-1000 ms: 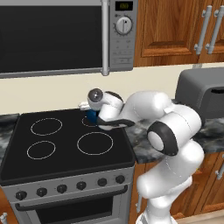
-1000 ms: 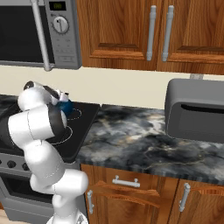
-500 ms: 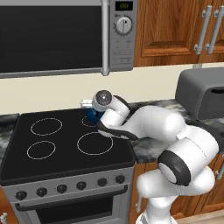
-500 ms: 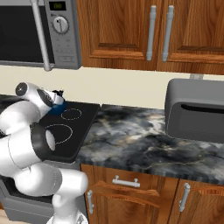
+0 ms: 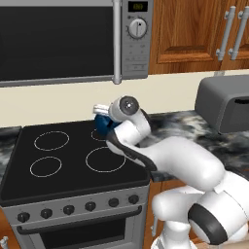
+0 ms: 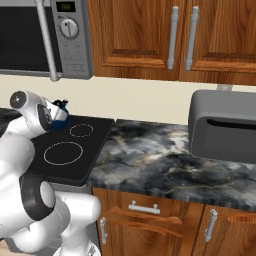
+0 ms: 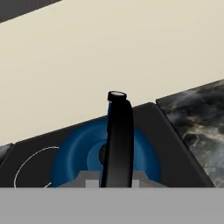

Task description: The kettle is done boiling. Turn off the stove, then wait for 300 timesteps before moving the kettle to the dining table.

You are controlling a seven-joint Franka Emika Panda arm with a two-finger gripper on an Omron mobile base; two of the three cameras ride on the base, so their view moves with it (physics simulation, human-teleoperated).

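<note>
The small dark-blue kettle (image 5: 102,127) (image 6: 61,122) stands at the stove's back right burner, against the cream wall. Its thin black handle (image 7: 119,140) rises straight up between my fingertips in the hand view. My gripper (image 5: 101,116) (image 7: 114,181) is right above the kettle and shut on that handle. I cannot tell whether the kettle rests on the glass or hangs just above it. The stove (image 5: 58,187) (image 6: 97,150) has a black glass top whose white rings show no glow. A row of dark knobs (image 5: 68,210) runs along its steel front. The dining table is out of view.
A steel microwave (image 5: 58,44) (image 6: 30,40) hangs close above the stove. Right of the stove runs a marbled counter (image 6: 150,160) carrying a grey box appliance (image 5: 226,102) (image 6: 225,125). Wood cabinets (image 6: 150,35) hang above the counter.
My arm has folded lower and swung its elbow out to the right while the hand stayed at the kettle. The kettle has shifted to the left in the right base view.
</note>
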